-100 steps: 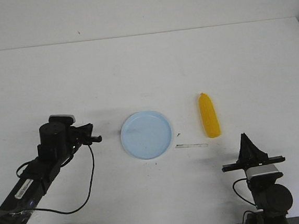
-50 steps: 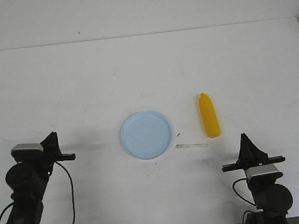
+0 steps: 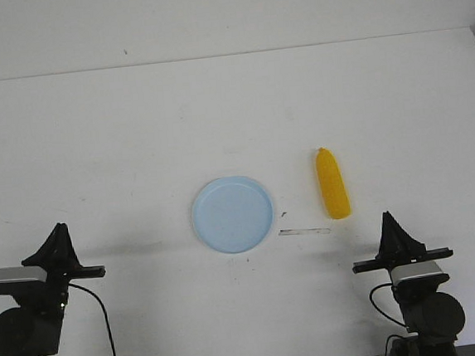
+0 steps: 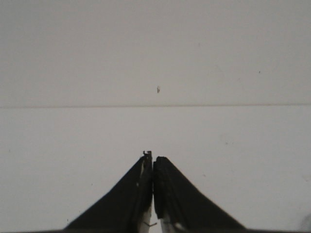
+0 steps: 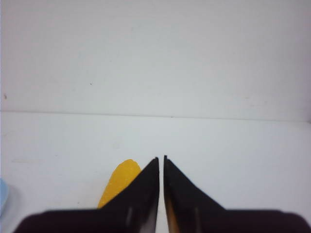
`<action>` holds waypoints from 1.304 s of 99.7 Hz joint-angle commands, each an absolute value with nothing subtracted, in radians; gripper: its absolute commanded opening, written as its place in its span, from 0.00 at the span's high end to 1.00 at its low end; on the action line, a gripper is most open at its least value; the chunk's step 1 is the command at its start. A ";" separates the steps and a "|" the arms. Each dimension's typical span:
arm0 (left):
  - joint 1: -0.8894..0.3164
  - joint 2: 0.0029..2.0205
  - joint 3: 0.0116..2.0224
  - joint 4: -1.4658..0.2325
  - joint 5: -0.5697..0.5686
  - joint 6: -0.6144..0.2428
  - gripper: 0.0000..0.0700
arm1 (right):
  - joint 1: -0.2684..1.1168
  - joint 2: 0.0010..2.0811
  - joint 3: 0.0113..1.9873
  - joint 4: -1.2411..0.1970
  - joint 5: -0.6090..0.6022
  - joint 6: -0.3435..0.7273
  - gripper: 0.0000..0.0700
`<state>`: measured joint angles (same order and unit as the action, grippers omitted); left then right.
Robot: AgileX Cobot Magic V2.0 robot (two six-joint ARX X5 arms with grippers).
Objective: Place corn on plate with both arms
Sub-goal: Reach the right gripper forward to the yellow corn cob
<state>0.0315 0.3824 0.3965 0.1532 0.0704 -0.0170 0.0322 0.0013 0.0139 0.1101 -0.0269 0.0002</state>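
The yellow-orange corn (image 3: 332,184) lies on the white table, right of the plate and apart from it, tapered end pointing away. The pale blue plate (image 3: 232,213) sits at the table's middle, empty. My left gripper (image 3: 58,234) is shut and empty at the near left, well left of the plate. My right gripper (image 3: 388,219) is shut and empty at the near right, short of the corn. In the right wrist view the corn (image 5: 120,181) shows just beyond the shut gripper (image 5: 161,158). The left wrist view shows bare table and the white wall past the shut gripper (image 4: 153,158).
A thin pale strip (image 3: 305,231) lies on the table between the plate and my right gripper. A sliver of the plate's rim (image 5: 2,196) shows at the edge of the right wrist view. The table's far edge (image 3: 227,56) meets a white wall.
My left arm has drawn back from beside the plate to the near left corner and now points forward. The right arm, corn and plate have not moved.
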 commanded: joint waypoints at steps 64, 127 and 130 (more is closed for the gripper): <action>0.032 0.260 0.406 0.158 0.071 -0.008 0.92 | 0.033 0.001 0.013 0.127 -0.026 0.010 0.98; 0.032 0.260 0.406 0.158 0.071 -0.008 0.92 | 0.033 0.217 0.453 -0.091 0.027 0.020 0.98; 0.033 0.260 0.406 0.157 0.071 -0.008 0.92 | 0.033 0.249 0.484 -0.100 0.027 0.021 0.98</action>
